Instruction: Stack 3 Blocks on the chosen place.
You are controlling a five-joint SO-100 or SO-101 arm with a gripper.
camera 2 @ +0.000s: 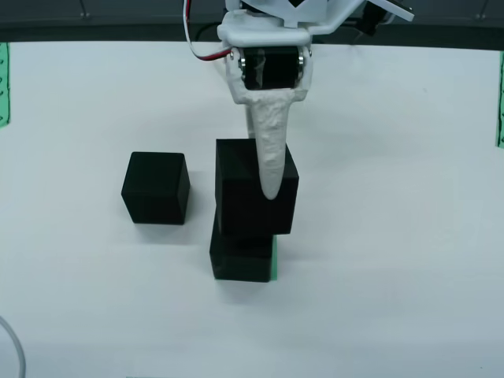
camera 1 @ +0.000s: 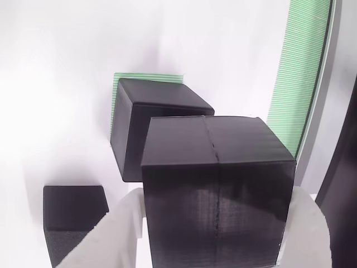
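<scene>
In the view that rides on the gripper, a black block sits between my white fingers, and my gripper is shut on it. Beyond it a second block stands on the chosen place, a green-and-white striped patch. The third block rests on the table at lower left. From above, my gripper holds its block over the block on the patch, slightly offset; whether they touch I cannot tell. A sliver of the patch peeks out at right. The loose block lies to the left.
A long green striped strip runs along the right of the gripper view beside a dark curved edge. From above, green strips mark the white table's sides, a dark band its far edge, and a cable curls at lower left.
</scene>
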